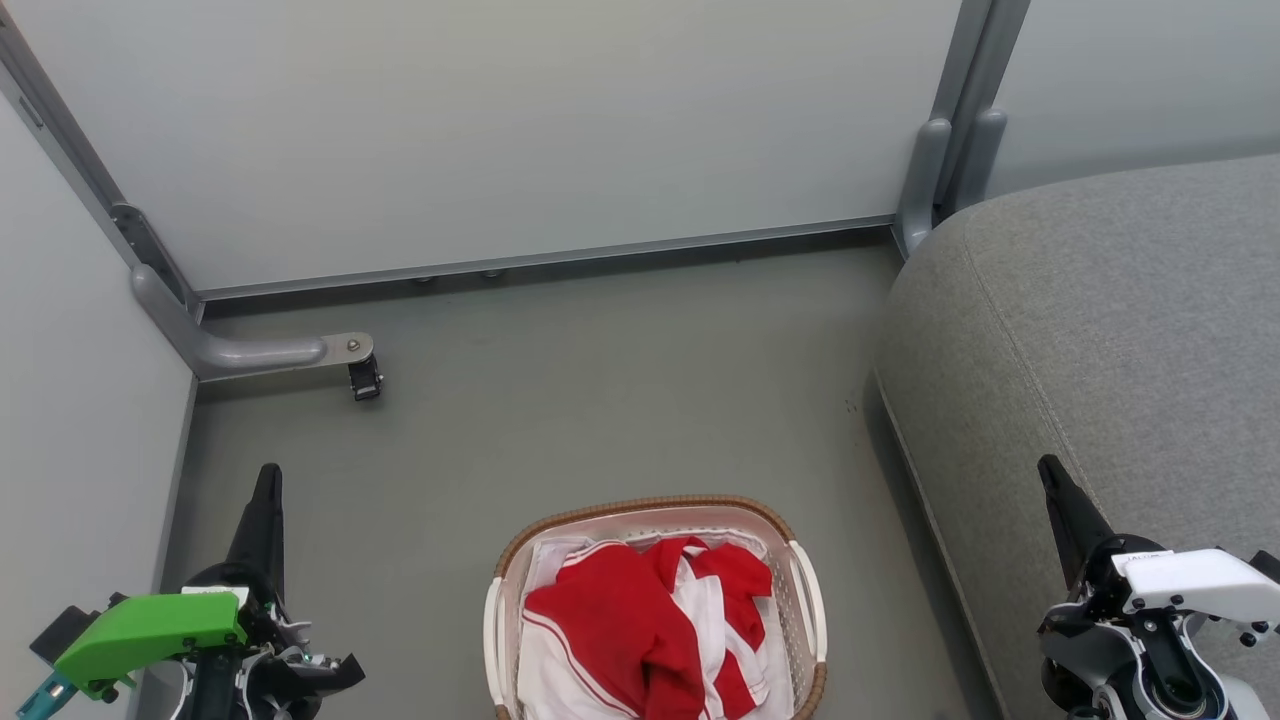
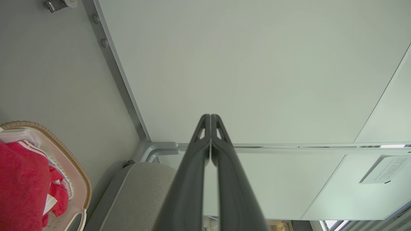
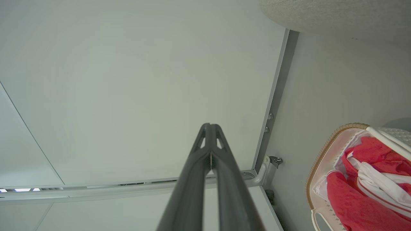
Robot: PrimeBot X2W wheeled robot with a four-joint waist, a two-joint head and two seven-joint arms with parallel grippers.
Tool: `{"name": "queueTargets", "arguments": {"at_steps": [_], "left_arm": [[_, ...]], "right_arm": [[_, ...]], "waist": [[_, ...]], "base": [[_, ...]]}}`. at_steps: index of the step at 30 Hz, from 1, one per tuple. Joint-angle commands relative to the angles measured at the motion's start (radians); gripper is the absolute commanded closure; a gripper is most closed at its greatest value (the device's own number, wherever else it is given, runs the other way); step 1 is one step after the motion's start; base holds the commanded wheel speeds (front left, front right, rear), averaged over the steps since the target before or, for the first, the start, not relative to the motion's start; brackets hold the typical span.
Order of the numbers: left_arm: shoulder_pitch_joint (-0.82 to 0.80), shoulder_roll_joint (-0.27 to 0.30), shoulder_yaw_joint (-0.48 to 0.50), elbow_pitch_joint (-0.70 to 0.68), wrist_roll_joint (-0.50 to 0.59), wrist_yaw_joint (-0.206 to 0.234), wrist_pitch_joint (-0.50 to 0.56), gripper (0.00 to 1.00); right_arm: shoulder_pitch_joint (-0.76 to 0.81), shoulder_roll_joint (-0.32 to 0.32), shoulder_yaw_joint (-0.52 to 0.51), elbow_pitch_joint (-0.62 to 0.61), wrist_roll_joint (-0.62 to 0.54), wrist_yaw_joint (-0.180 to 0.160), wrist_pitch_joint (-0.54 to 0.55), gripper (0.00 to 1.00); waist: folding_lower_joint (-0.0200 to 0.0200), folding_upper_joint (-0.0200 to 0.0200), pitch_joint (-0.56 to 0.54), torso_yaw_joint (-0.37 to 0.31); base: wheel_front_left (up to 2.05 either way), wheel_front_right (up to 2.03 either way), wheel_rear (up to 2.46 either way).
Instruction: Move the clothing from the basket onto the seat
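Head view, judging task as not yet begun: holding left gripper (image 1: pixel 267 480) and right gripper (image 1: pixel 1052 478) pressed together, clamping nothing, hovering either side of basket (image 1: pixel 650 503). Finding clothing (image 1: pixel 630 620) heaped inside basket, sitting on floor (image 1: pixel 560 400) just beside seat (image 1: pixel 1100 330), with no garment lying on visible seat. Remaining, by this reckoning: reaching in, grasping, lifting, carrying across, releasing on seat.

Red-and-white clothing (image 1: pixel 640 625), grey seat (image 1: pixel 1100 330)

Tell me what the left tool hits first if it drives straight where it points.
Probably the pale wall panel: the shut left tool aims at it with nothing between. Depth is unclear; the basket lies off to the side.
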Motion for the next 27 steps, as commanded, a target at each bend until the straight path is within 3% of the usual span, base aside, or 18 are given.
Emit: {"name": "queueTargets", "arguments": {"at_steps": [1, 27], "left_arm": [[-0.01, 0.007, 0.002, -0.002, -0.003, -0.006, 0.004, 1.0], [-0.01, 0.007, 0.002, -0.002, -0.003, -0.006, 0.004, 1.0]], "right_arm": [[-0.006, -0.003, -0.001, -0.003, 0.004, 0.0, 0.0, 1.0], [-0.006, -0.003, -0.001, -0.003, 0.004, 0.0, 0.0, 1.0]], "waist": [[0.0, -0.0001, 0.0, 0.0], [0.0, -0.0001, 0.0, 0.0]], "base": [[0.0, 0.0, 0.0], [0.0, 0.0, 0.0]]}}
